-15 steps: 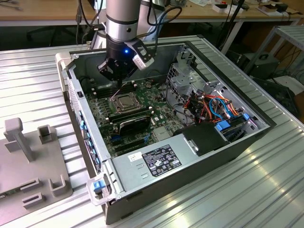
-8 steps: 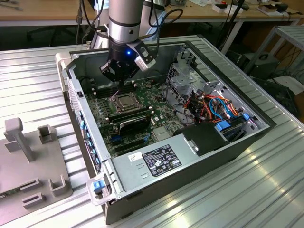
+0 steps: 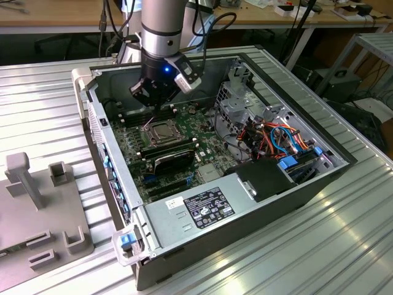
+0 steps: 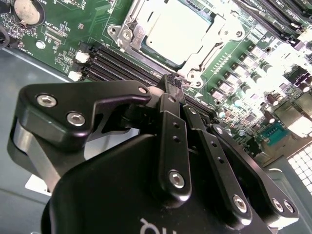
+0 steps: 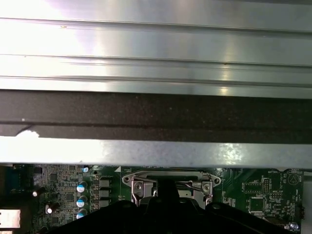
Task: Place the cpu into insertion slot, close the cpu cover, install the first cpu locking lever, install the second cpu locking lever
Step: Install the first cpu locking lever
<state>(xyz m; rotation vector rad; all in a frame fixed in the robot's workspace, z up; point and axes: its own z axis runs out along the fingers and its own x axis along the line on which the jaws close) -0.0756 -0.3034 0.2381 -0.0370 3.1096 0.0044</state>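
The cpu (image 4: 176, 30) lies flat in the insertion slot (image 3: 161, 133) on the green motherboard, its pale metal top showing. The cpu cover (image 4: 130, 25) lies down over it, framing the chip on all sides. My gripper (image 4: 175, 84) hangs just beside the socket's edge with its two black fingers (image 4: 168, 122) pressed together and nothing between them. In the exterior view the gripper (image 3: 155, 106) reaches down into the open computer case just behind the socket. The first wrist view shows the cover's hinge end (image 5: 170, 181) just beyond the gripper's dark body.
Long black memory slots (image 4: 122, 63) run beside the socket, under the fingertips. A grey power-supply box (image 3: 206, 206) fills the case's front. A drive cage with coloured cables (image 3: 276, 138) sits on the exterior view's right. The case wall (image 5: 156, 117) stands close behind. A grey fixture (image 3: 37, 209) rests outside.
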